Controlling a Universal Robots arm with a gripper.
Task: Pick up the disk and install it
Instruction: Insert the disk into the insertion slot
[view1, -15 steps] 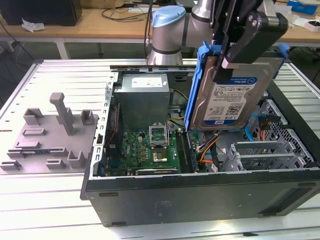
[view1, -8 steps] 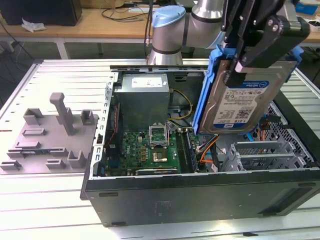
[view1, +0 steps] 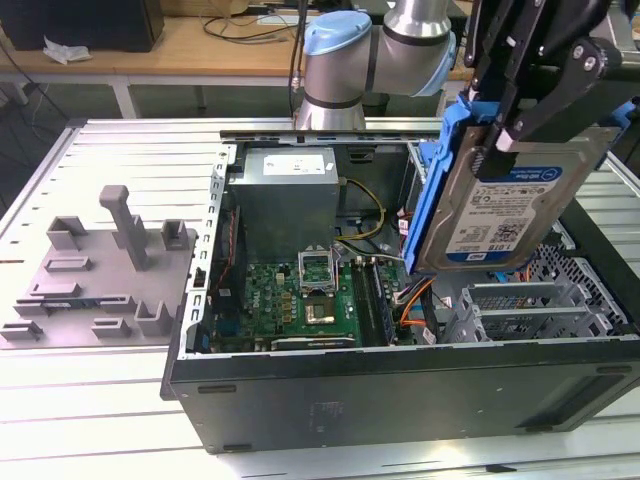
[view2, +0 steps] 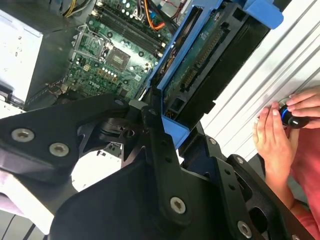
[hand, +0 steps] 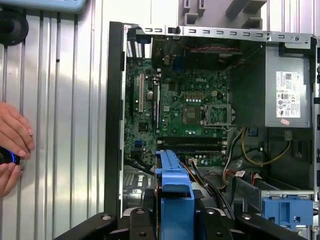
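The disk (view1: 500, 215), a silver hard drive with a white-and-blue label in a bright blue carrier bracket (view1: 437, 170), hangs tilted in the air above the right half of the open computer case (view1: 400, 385). My gripper (view1: 505, 135) is shut on its upper end, black fingers (view1: 545, 95) clamping both faces. In the second wrist view the disk (view2: 210, 65) shows edge-on between the fingers (view2: 160, 150), over the motherboard (view2: 115, 55). In the first wrist view the blue bracket (hand: 175, 195) sticks out over the case's open inside.
Inside the case lie a green motherboard (view1: 300, 290), a grey power supply box (view1: 285, 190), cables and a metal drive cage (view1: 540, 300). A small blue latch (hand: 290, 212) sits by the cage. A grey fixture (view1: 100, 270) stands at the exterior view's left. A person's hands (view2: 280, 130) hold a small device beside the case.
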